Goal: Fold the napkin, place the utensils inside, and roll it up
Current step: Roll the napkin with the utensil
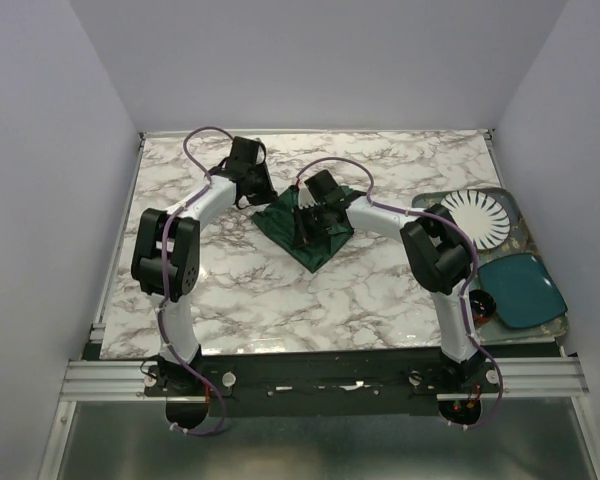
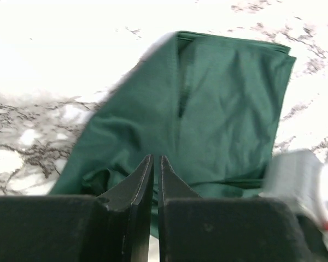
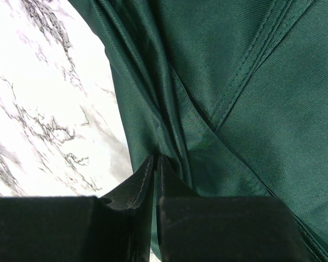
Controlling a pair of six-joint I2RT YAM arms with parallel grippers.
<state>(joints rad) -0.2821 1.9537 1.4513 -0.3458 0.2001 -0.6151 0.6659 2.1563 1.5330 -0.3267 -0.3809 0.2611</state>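
Right wrist: right end effector clamps napkin pleat for folding; left end effector out of view, can't tell if gripping.

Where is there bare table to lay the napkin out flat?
Free: the marble nearer than the napkin, between left arm and right arm; also the far strip behind the napkin. Crowded: the right edge, filled by the tray of dishes.

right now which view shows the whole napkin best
Top external: only it takes in the napkin edge to edge, its middle partly hidden. Left wrist shows one folded part; right wrist, a close-up of creases and hem.
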